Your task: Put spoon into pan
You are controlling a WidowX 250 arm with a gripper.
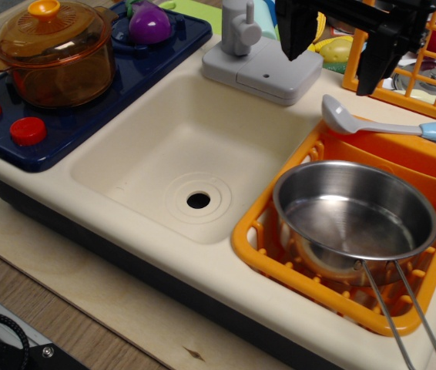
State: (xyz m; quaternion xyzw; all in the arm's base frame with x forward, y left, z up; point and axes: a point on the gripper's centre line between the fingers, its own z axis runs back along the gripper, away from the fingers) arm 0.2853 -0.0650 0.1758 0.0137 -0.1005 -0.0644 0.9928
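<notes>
End effector [333,65] seen spread, empty, hung above spoon [391,123]. Spoon lay on orange rack's [256,239] back rim, just behind pan [354,212]. Blue handle best pinched crosswise, lifted level, bowl lowered into pan centre, rim contact avoided.

Matte black claw [333,65] — 2 blocky, squared fingers under a dark crossbar.

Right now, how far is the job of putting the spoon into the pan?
Nothing is done yet. The grey spoon with light blue handle lies on the orange rack's back rim, outside the round steel pan, which holds nothing. The black gripper hangs above, jaws open and empty. Grasping and placing remain.
</notes>
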